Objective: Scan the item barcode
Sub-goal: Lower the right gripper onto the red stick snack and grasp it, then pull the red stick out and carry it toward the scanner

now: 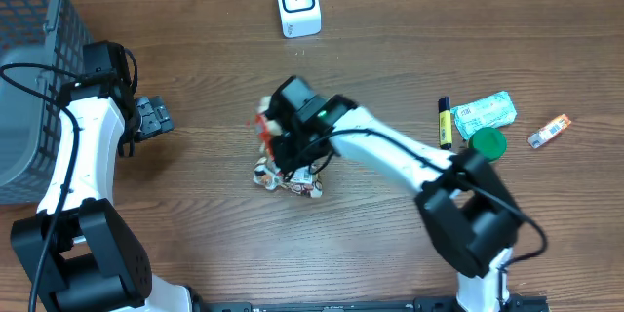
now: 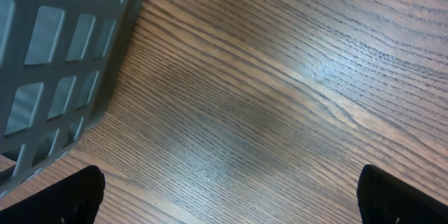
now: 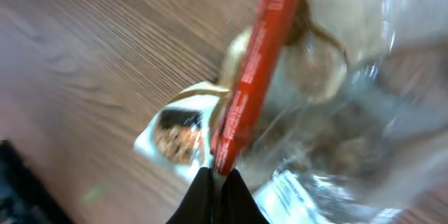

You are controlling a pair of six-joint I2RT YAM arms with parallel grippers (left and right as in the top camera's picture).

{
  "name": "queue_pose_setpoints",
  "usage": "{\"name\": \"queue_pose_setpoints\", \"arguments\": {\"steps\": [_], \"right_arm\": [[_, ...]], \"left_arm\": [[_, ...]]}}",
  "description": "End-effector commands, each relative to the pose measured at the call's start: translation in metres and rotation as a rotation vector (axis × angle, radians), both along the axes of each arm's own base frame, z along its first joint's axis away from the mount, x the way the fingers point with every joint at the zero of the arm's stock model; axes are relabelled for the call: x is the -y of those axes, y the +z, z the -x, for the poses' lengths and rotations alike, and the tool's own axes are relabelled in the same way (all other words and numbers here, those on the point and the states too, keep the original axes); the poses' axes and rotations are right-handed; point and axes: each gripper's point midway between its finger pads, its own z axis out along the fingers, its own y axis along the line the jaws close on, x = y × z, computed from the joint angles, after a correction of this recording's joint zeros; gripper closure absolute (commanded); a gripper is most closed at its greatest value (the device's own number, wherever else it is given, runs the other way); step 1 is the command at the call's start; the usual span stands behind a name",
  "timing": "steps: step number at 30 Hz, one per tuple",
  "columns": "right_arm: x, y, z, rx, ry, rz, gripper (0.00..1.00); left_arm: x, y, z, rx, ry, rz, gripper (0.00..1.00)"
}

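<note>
Basket [image 1: 29, 49] flanks wide-open left jaws; right jaws pinch red stick pack, scanner [image 1: 297, 3] beyond.

Clear snack packet [image 1: 288, 183] below red stick pack, mid-table; white scanner [image 1: 297, 3] beyond.

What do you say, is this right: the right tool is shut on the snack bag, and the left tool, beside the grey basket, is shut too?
Not quite: the left tool, beside the grey basket, is open; the left wrist view shows its fingertips far apart. The right tool is shut on the red stick pack, not the snack bag.
</note>
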Motion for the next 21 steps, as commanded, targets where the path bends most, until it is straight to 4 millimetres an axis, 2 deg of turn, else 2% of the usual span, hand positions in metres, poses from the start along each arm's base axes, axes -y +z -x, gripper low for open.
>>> {"name": "queue_pose_setpoints", "arguments": {"steps": [1,3,5,8,9,12,16,21], "right_arm": [[0.002,0.086,0.007,0.104,0.219,-0.246,0.96],[0.015,0.109,0.019,0.124,0.322,-0.317,0.96],[0.034,0.124,0.027,0.133,0.379,-0.348,0.96],[0.062,0.14,0.042,0.143,0.465,-0.381,0.96],[0.078,0.144,0.051,0.148,0.518,-0.392,0.96],[0.104,0.152,0.072,0.15,0.634,-0.439,0.96],[0.122,0.169,0.1,0.195,0.807,-0.583,0.96],[0.122,0.172,0.098,0.228,0.815,-0.603,0.96]], "left_arm": [[0.0,0.012,-0.004,0.027,-0.015,-0.022,0.0],[0.0,0.012,-0.004,0.027,-0.015,-0.022,0.0],[0.0,0.012,-0.004,0.027,-0.015,-0.023,0.0],[0.0,0.012,-0.004,0.027,-0.015,-0.022,0.0],[0.0,0.012,-0.004,0.027,-0.015,-0.023,0.0],[0.0,0.012,-0.004,0.027,-0.015,-0.022,0.0],[0.0,0.012,-0.004,0.027,-0.015,-0.022,0.0],[0.0,0.012,-0.004,0.027,-0.015,-0.022,0.0]]}}
